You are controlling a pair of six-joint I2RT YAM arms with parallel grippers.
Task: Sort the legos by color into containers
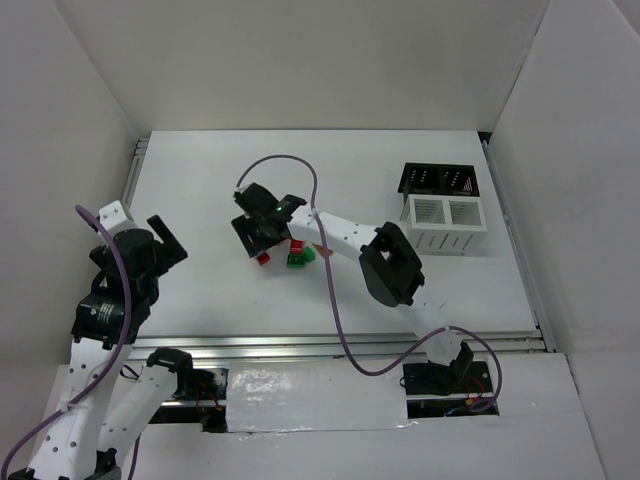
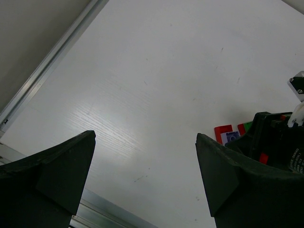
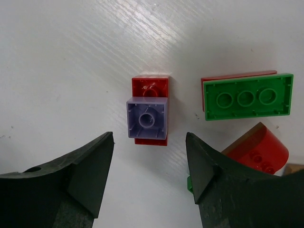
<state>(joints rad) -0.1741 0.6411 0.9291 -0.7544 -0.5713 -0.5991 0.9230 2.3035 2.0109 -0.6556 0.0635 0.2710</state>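
A lavender lego (image 3: 147,118) lies stacked on a red lego (image 3: 151,87) on the white table. My right gripper (image 3: 149,134) hovers over it, open, its fingertips flanking the stack's near edge without touching. To the right lie a green lego (image 3: 247,97) on a red one, and a red rounded lego (image 3: 263,152) partly hidden by my finger. From above, the right gripper (image 1: 262,240) partly covers this cluster (image 1: 299,257). The black container (image 1: 440,181) and the white container (image 1: 446,225) stand at the back right. My left gripper (image 2: 145,135) is open over bare table at the left (image 1: 170,240).
A metal rail (image 1: 340,345) runs along the table's near edge and another along the left edge (image 2: 47,66). White walls enclose the table on three sides. A purple cable (image 1: 335,300) loops over the right arm.
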